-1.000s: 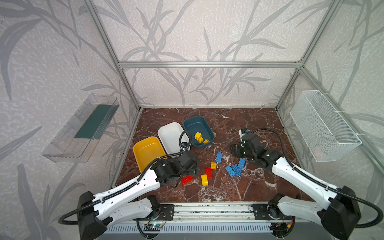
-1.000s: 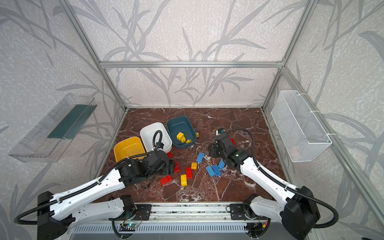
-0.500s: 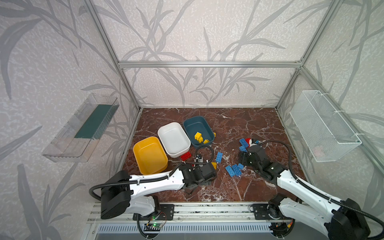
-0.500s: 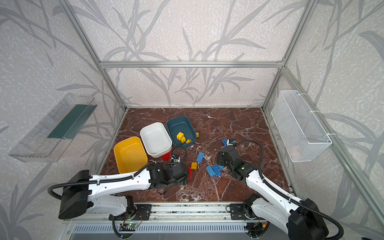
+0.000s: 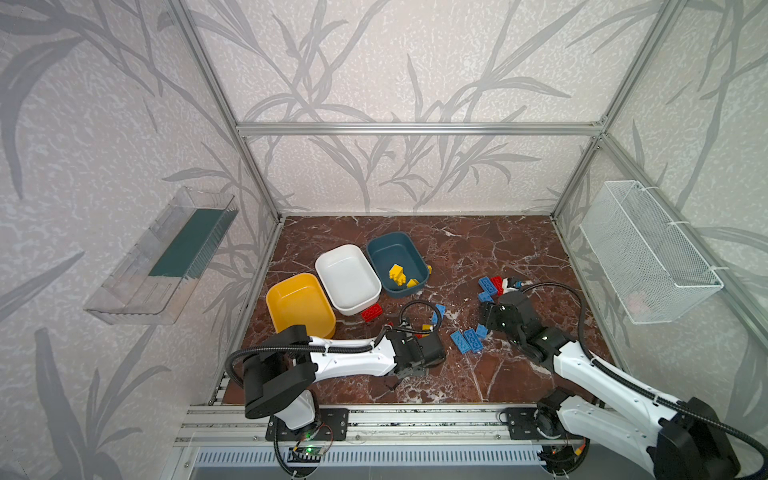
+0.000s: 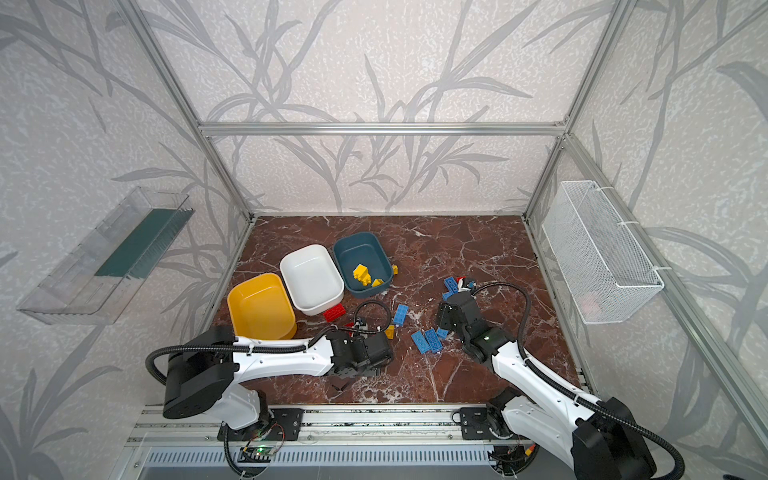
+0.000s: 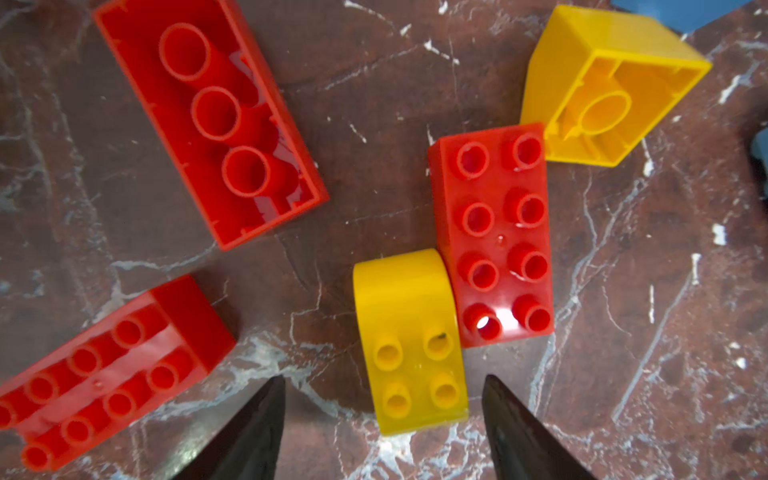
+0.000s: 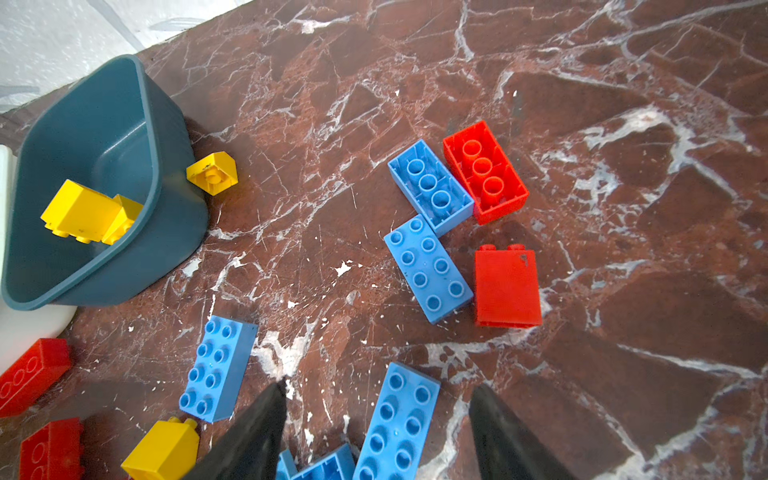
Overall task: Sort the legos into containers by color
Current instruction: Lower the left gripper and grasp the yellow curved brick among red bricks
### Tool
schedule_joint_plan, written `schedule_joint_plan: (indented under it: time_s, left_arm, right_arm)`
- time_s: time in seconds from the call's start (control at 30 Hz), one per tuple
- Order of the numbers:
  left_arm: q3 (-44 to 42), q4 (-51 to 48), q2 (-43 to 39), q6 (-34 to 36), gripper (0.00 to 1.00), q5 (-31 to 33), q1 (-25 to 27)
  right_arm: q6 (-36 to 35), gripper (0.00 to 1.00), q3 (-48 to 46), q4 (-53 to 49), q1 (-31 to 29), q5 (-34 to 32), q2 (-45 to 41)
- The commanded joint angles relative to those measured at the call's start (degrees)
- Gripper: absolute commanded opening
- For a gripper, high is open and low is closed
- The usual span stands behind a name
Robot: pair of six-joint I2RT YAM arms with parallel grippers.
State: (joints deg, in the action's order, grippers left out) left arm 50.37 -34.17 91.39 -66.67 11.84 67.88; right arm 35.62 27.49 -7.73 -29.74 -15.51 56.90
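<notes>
Legos lie mostly loose on the worktop (image 5: 490,249), red and yellow ones under your left arm and blue ones by your right. A few yellow bricks (image 5: 398,274) sit in the teal tub (image 5: 388,249), which stands in a row with the white tub (image 5: 347,274) and the yellow tub (image 5: 299,305). Your left jaws stand wide, straddling a rounded yellow brick (image 7: 409,336) that touches a red brick (image 7: 494,232), not clamped on it. Your right jaws are wide too, in the air above the blue bricks (image 8: 399,419).
</notes>
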Motion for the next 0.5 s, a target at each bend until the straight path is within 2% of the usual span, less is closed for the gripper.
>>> schedule_joint_plan:
  time_s: [0.0, 0.27, 0.47]
  left_arm:
    - [1.9, -0.7, 1.6, -1.0, 0.7, 0.6, 0.2]
    - [2.5, -0.4, 3.1, -0.4, 0.48, 1.1, 0.2]
    - [2.2, 0.0, 2.6, 0.2, 0.36, 1.2, 0.2]
  right_arm:
    - [0.5, 0.71, -0.7, 1.2, 0.2, -0.4, -0.4]
    - [0.6, 0.71, -0.8, 1.1, 0.3, -0.4, -0.5]
    - [0.4, 0.71, -0.8, 1.4, 0.3, 0.1, -0.4]
